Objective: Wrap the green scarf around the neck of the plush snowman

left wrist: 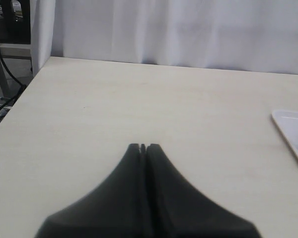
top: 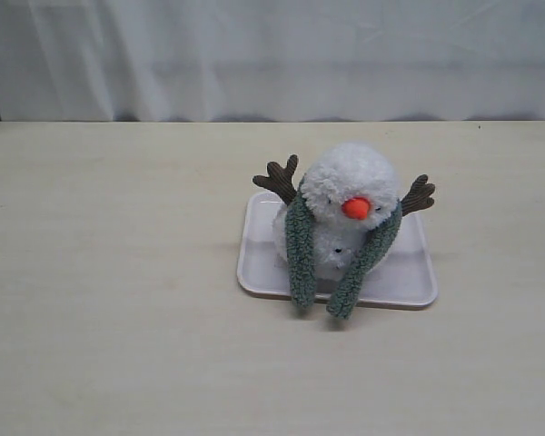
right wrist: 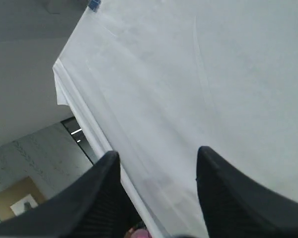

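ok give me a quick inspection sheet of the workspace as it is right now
surface: pale wood table, with a white tray on it
job's things: plush snowman sits on the tray; green scarf is draped round it below the head, both ends hanging down the front, uncrossed, over the tray's front edge
clutter: nothing seen
grippers: left gripper over bare table, jaws shut, empty; right gripper jaws open, empty, aimed at the curtain; neither shows in the exterior view
cables: black cables beyond the table edge, left wrist view
surroundings: white curtain behind the table
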Controlling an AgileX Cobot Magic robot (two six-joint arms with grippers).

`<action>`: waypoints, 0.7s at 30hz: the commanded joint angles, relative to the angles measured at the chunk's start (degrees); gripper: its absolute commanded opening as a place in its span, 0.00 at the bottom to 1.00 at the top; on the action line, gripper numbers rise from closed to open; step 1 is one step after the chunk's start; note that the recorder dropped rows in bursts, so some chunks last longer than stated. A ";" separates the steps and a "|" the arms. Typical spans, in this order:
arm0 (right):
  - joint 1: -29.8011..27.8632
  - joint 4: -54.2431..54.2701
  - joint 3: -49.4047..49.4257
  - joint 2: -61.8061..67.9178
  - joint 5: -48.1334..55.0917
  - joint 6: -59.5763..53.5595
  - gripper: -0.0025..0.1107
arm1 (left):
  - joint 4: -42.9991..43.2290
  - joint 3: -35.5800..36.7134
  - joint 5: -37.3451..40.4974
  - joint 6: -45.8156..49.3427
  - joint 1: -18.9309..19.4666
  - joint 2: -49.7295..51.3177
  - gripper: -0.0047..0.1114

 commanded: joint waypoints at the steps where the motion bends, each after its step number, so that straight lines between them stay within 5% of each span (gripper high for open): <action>1: -0.25 -1.01 0.18 -0.29 -4.38 -0.37 0.43 | 0.04 0.19 -0.71 0.00 -0.08 -0.10 0.04; 16: -0.25 -1.01 2.66 -0.29 -5.77 -0.37 0.43 | 0.04 0.19 -0.71 0.00 -0.08 -0.10 0.04; 21: -0.25 -1.01 5.73 -0.29 -19.84 -0.37 0.43 | 0.04 0.19 -0.71 0.00 -0.08 -0.10 0.04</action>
